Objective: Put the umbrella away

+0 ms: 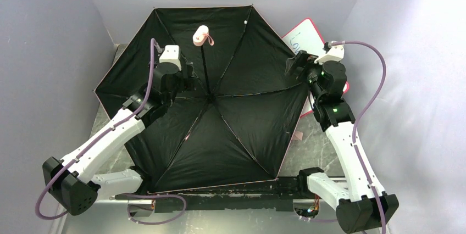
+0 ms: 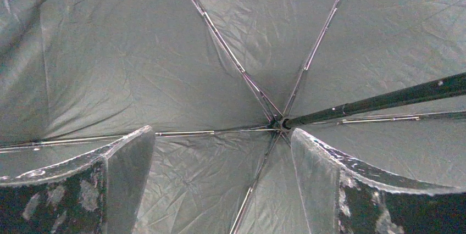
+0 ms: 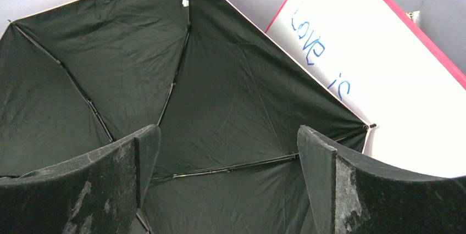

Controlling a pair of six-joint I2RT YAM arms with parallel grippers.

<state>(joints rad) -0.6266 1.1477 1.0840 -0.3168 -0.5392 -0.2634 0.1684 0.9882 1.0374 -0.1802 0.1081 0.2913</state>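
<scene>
"What is this, a workshop?"

"More a robot lab bench. Left arm (image 1: 104, 146) and right arm (image 1: 351, 151) bolted at seven and five o'clock on a grey stone-look table (image 1: 321, 149). Plain pale walls (image 1: 49, 36) box it in at nine, twelve and three, and there are lilac cables (image 1: 384, 69) looping about."

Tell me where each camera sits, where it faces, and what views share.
Top external: above and behind the bases, looking down on the open umbrella; left arm and right arm show.
Left wrist: on the left arm, facing the umbrella's hub and shaft; own fingers show.
Right wrist: on the right arm, facing canopy rim and whiteboard; own fingers show.
Shared: umbrella's black underside.
</scene>
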